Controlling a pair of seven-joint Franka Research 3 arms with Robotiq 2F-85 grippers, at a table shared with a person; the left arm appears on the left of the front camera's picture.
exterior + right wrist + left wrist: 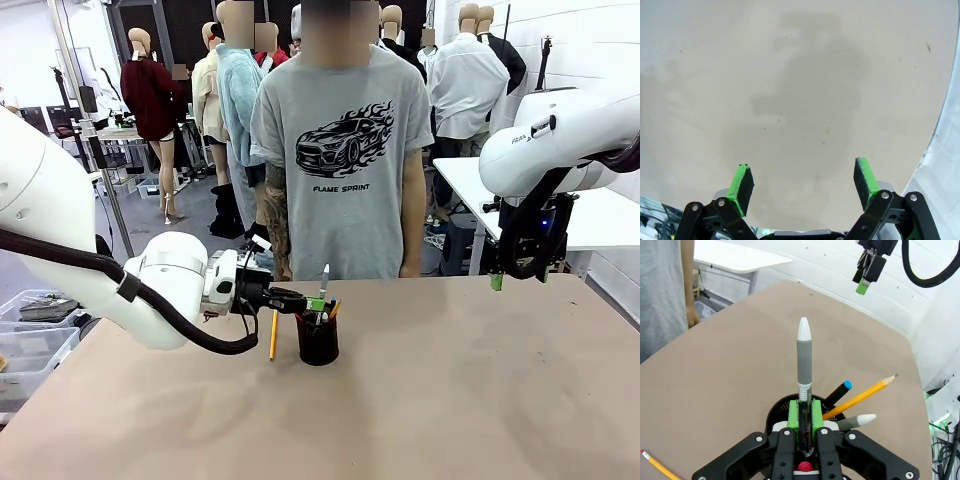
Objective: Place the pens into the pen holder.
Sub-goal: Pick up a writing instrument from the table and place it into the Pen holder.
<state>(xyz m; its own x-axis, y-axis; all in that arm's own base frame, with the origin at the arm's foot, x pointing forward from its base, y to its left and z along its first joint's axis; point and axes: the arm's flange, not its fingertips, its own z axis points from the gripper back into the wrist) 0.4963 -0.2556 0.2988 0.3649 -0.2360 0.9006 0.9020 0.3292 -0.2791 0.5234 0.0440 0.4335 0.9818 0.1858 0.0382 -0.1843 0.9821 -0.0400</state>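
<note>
- left gripper (805,412) comes in from the left of the pen holder (318,345), its tips just above the rim, with the green pads clamped hard on a grey pen (804,357).
- the grey pen stands upright over the pen holder, white tip pointing up, well clear of the rim. its dark barrel sits between the pads, and its lower end is hidden, so whether it is inside the cup cannot be told.
- three more writing sticks already lean inside the pen holder, towards its right side in the left wrist view: a dark pen with a blue end (838,391), a sharpened yellow pencil (860,396) and a white-tipped pen (856,421).
- a second yellow pencil (273,335) lies flat on the table (450,400) just left of the pen holder, not touching it — the left wrist view shows its eraser end.
- right gripper (804,180) hangs well to the right of the pen holder, above the table's far right part. its jaws are spread wide with nothing between the pads, bare tabletop below.
- a person in a grey printed t-shirt (340,150) stands behind the pen holder at the table's far edge, arms down.
</note>
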